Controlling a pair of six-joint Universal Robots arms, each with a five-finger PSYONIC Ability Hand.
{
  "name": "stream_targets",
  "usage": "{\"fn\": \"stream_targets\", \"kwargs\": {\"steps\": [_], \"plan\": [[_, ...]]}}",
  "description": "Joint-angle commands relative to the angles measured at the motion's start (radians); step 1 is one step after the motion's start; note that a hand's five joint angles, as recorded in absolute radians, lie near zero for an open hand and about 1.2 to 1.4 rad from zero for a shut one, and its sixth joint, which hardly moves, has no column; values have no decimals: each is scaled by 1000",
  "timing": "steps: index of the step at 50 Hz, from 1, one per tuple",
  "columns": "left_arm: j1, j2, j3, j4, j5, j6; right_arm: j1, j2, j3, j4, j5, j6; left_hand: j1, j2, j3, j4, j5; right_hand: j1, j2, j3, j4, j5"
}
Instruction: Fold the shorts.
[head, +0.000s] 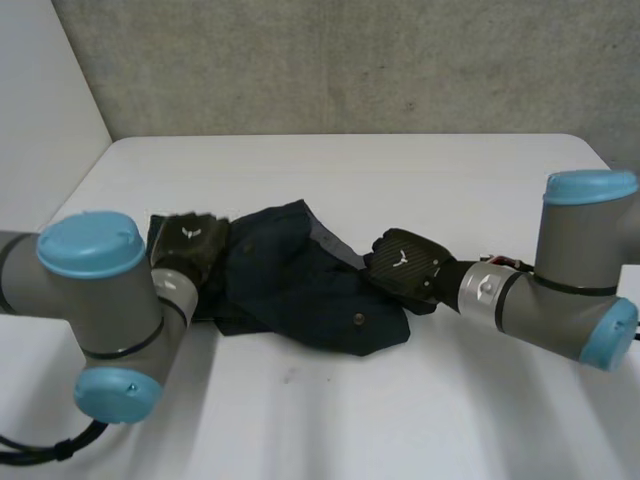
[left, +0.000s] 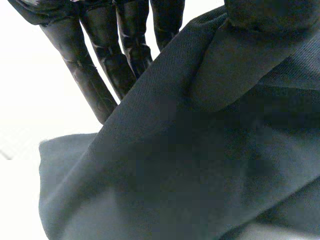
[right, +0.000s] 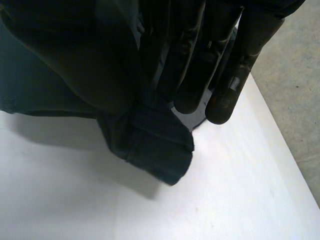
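We see the left hand (left: 85, 75) with straight fingers behind a fold of the dark blue shorts (left: 175, 165) and its thumb pressing from the front, so the cloth is pinched at the shorts' left end. The right hand (right: 190, 60) pinches the shorts' right end likewise, a thick hem corner sticking out just past its fingertips over the white table (right: 240, 200). The shorts lie crumpled between both hands, and a grey wall (head: 350, 60) stands beyond them.

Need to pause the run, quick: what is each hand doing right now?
Left hand: shut on the dark blue fabric shorts, pinched against the thumb.
Right hand: shut on an edge of the shorts, likewise pinched.
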Motion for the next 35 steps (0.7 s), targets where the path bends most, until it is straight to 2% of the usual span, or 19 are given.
{"fn": "stream_targets", "kwargs": {"steps": [1, 7, 11, 14, 17, 21, 22, 25, 26, 27, 28, 30, 33, 35], "plan": [[-6, 223, 41, 3, 17, 38, -17, -199, 54, 203, 12, 100, 274, 205, 211, 202, 241, 465, 225, 217, 208, 258], [2, 354, 132, -22, 154, 32, -37, -371, 70, 381, 7, 197, 274, 205, 211, 202, 241, 465, 225, 217, 208, 258], [3, 345, 194, -49, 201, 32, -36, -447, 87, 447, 4, 243, 274, 205, 211, 202, 241, 465, 225, 217, 208, 258], [3, 276, 237, -56, 204, 34, -30, -472, 107, 444, 5, 313, 274, 205, 211, 202, 241, 465, 225, 217, 208, 258], [-4, 130, 307, -57, 205, 44, -17, -472, 120, 416, 5, 398, 274, 205, 211, 202, 241, 465, 225, 217, 208, 258], [-11, -63, 419, -60, 201, 70, 7, -440, 152, 274, 42, 586, 274, 205, 211, 202, 241, 465, 225, 217, 208, 258], [-11, -106, 444, -62, 199, 80, 33, -406, 159, 195, 86, 670, 274, 205, 211, 202, 241, 465, 225, 217, 208, 258], [-17, -253, 534, -66, 199, 119, 79, -342, 166, 81, 174, 763, -130, -199, -193, -201, -162, 465, 225, 217, 208, 258], [-18, -279, 551, -69, 199, 127, 108, -304, 161, 18, 236, 813, -317, -386, -380, -388, -350, 465, 225, 217, 208, 258], [-27, -313, 573, -69, 195, 139, 122, -284, 158, -8, 263, 831, -662, -731, -725, -733, -694, 465, 225, 217, 208, 258], [-33, -321, 577, -69, 193, 142, 133, -267, 158, -31, 287, 843, -767, -836, -830, -838, -800, 465, 225, 217, 208, 258], [-43, -321, 576, -66, 185, 138, 148, -224, 156, -70, 343, 852, -879, -948, -942, -950, -912, 465, 225, 217, 208, 258], [-52, -303, 561, -69, 161, 130, 159, -193, 158, -85, 386, 852, -895, -963, -958, -966, -927, 465, 225, 217, 208, 258], [-52, -226, 504, -71, 117, 129, 157, -176, 156, -110, 409, 863, -889, -958, -952, -960, -921, 465, 225, 217, 208, 258]]}}
